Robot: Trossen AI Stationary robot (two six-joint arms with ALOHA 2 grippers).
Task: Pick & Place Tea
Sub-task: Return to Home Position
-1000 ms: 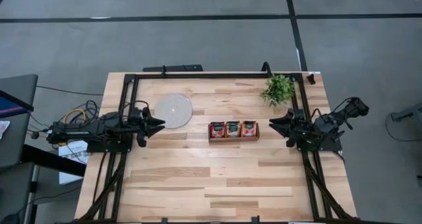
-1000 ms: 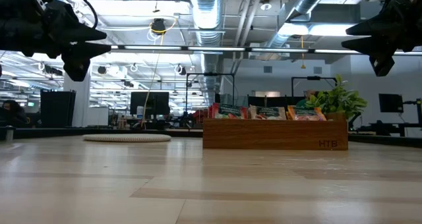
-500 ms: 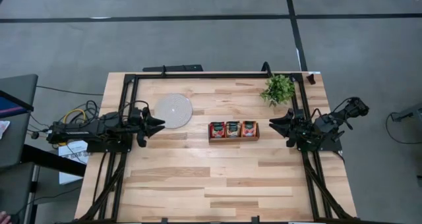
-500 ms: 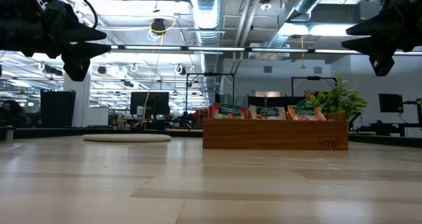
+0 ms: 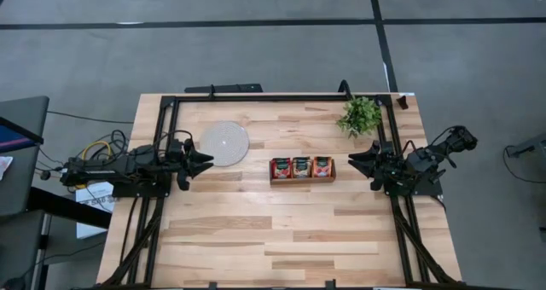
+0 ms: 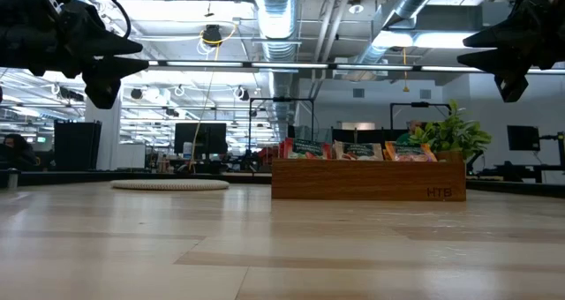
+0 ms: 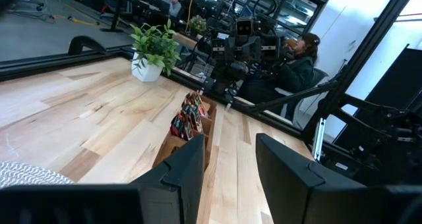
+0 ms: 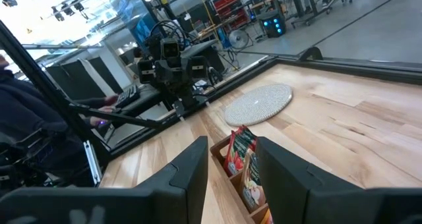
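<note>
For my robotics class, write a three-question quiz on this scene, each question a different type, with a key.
1. True or false: the left gripper and the right gripper are both open and empty.
2. Fill in: the round grey-white disc lies nearer the ___ arm.
3. The square red-orange and grey-green tea sachets stand: A) on the disc; B) in the brown wooden three-compartment tray; C) in the left gripper.
Key: true; left; B.

2 matte black arms, left arm (image 5: 128, 166) and right arm (image 5: 418, 164), each tipped with 2 flat angular jaws.
</note>
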